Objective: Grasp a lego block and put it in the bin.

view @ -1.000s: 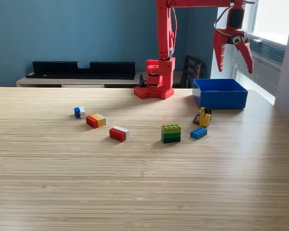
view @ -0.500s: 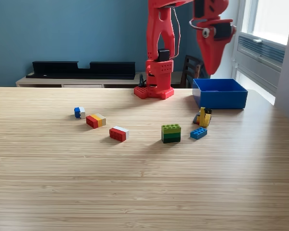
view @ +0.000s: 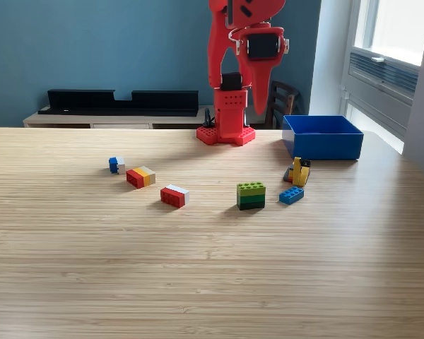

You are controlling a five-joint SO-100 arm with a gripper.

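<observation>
The hand (view: 260, 106) hangs high above the worktop (view: 212, 268), jaws drawn narrow, holding nothing. The green block (view: 251, 195) lies at six o'clock below it; the bin (view: 322, 138) sits toward four o'clock.

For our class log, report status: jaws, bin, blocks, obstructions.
Gripper raised above table, jaws apparently shut, empty. Bin at exterior view's right. Green block nearest, unobstructed.

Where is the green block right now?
In the exterior view, the green block sits on the table a little right of centre, between the red and white block on its left and the small blue block on its right.
</observation>
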